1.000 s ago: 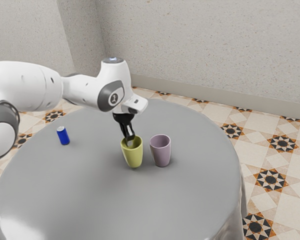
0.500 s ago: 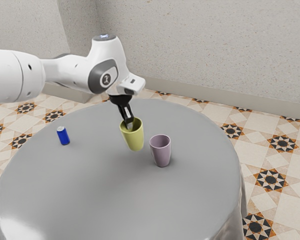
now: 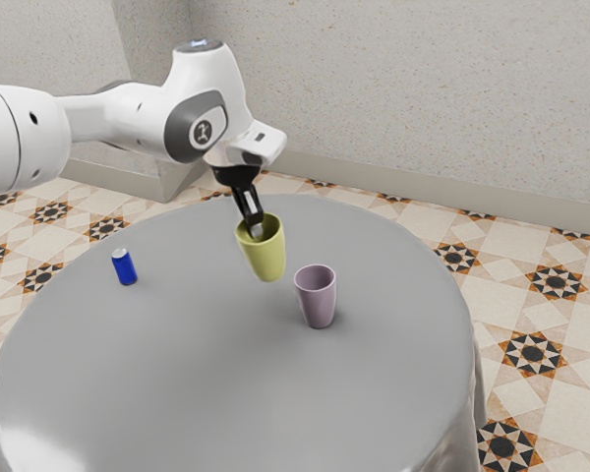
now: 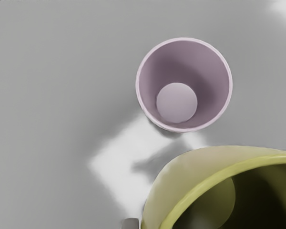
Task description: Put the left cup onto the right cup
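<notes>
Gripper [image 3: 256,226] pinching yellow-green cup [image 3: 264,258] by its rim, wrist view looks into purple cup [image 4: 177,102], exterior view shows blue can [image 3: 125,266]

Light bright, even, diffuse. Purple cup [image 3: 315,295] casts only a faint, soft shadow at its base on the grey surface [image 3: 177,374]. Wrist view: white glare patch on the surface just beside the purple cup, small dark shadow at its foot. Yellow-green cup [image 4: 219,191] near it is shaded inside.

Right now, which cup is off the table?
The yellow-green cup, gripped at its rim by the gripper, hangs in the air; the purple cup stands on the table.
</notes>
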Controlling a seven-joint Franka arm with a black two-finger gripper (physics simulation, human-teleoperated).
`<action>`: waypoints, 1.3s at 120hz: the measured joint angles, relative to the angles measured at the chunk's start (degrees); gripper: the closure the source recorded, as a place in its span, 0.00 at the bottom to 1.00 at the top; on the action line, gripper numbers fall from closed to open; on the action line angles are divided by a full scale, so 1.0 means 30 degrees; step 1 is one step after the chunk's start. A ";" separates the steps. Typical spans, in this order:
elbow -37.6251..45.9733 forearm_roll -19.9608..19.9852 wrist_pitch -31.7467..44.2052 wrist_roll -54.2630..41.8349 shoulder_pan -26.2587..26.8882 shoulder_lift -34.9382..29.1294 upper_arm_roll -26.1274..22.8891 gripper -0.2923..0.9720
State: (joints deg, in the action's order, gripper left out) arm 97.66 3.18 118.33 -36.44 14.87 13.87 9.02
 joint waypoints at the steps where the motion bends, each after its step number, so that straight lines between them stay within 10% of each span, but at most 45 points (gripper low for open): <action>1: -0.0012 0.0000 -0.0016 0.0000 0.0018 0.0001 -0.0003 0.85; 156: -0.4009 0.0040 -0.1240 0.0039 -0.0282 0.2859 -0.1498 0.85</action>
State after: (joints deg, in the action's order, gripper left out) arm 85.63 3.30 114.61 -36.32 14.03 22.44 4.53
